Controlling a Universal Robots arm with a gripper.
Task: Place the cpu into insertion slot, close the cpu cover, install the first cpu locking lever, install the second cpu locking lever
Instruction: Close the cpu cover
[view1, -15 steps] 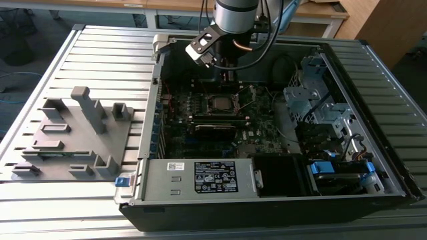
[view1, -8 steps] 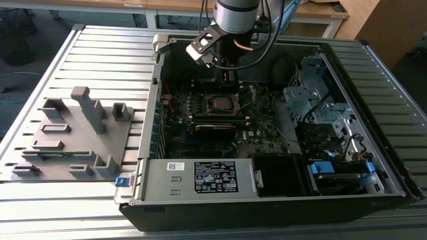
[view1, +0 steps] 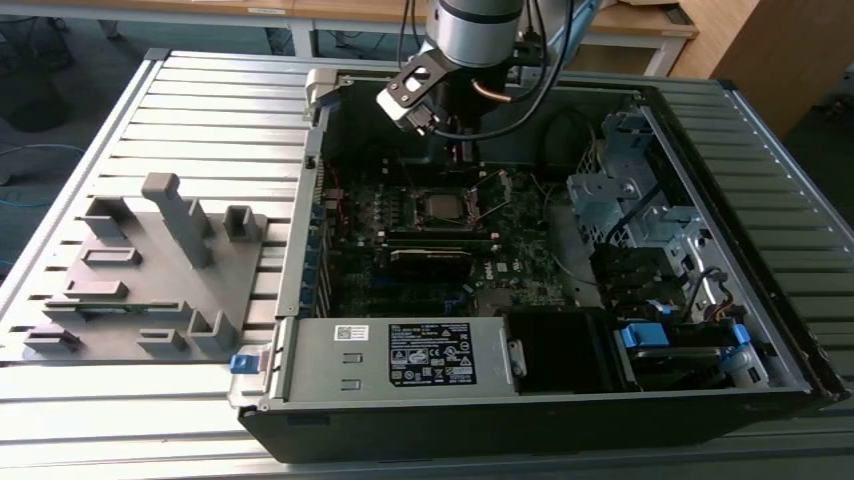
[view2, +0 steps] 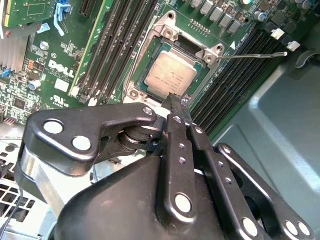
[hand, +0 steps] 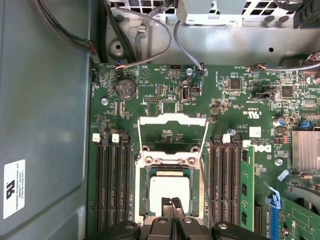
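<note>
- In the exterior view I see the arm (view1: 474, 30) reaching down into the open computer case (view1: 534, 420), which lies on the slatted bench (view1: 200, 100).
- The insertion slot (view1: 441, 207) sits mid-board, just below the arm's end. The labelled power-supply box (view1: 400, 355) is at the near edge of the case.
- A grey fixture (view1: 147, 270) stands on the bench at the exterior view's left, well apart from the slot.
- In the second wrist view the claw (view2: 175, 102) is clenched, its fingers pressed together with nothing visible between them. Its tip is just at the edge of the cpu (view2: 170, 75).
- The cpu lies flat in the slot. A thin locking lever (view2: 255, 55) sticks out sideways over the memory slots (view2: 235, 75).
- In the first wrist view the cpu (hand: 170, 192) is seated in the slot, with the clenched claw (hand: 173, 201) over its near edge.
- The cpu cover (hand: 172, 120) stands swung open on the slot's far side, with green board showing through its window.
</note>
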